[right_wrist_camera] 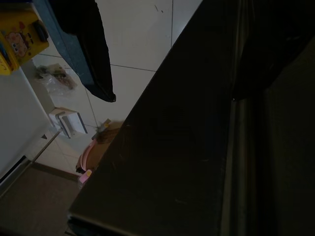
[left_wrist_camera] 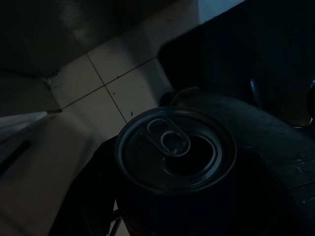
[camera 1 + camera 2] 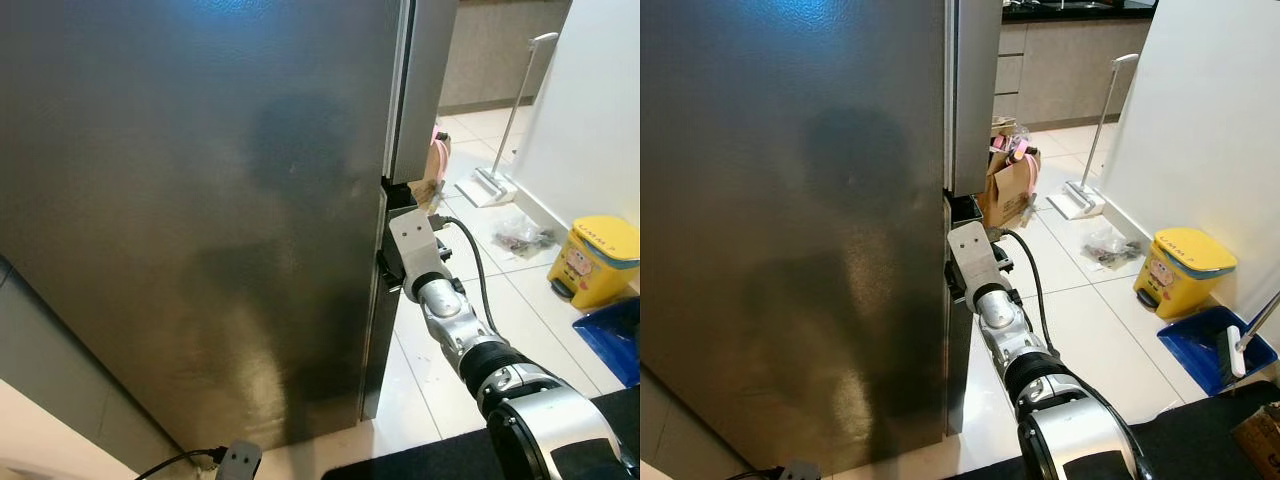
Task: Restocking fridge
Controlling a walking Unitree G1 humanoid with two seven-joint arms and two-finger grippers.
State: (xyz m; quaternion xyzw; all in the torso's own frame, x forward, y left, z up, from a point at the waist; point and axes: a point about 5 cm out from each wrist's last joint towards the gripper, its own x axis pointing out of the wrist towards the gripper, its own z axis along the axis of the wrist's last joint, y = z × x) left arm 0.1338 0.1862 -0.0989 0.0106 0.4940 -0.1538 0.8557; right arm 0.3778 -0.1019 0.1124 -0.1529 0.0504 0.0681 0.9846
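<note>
The fridge [image 3: 200, 220] is found closed, its dark steel side wall filling the space before the robot. The right gripper [image 3: 392, 262] is set at the door's free edge, at the gap between door and cabinet, with the right arm stretched forward to it. In the right wrist view one black finger [image 1: 91, 54] is seen off the door's side face, over the tiled floor; whether the fingers are spread or closed cannot be told.

A can [image 2: 174, 152], already opened, is seen close up in the left wrist view, upright and low over the floor. It is judged to be held in the left gripper, black fingers flanking it, though the frame is dark and the contact itself is not plainly shown.

The step in hand is judged to be the opening of the door, stocking not yet begun. For the next move, a firm hook behind the door edge would be required, then an outward pull along the hinge arc, the can being kept level and clear of the swing.
</note>
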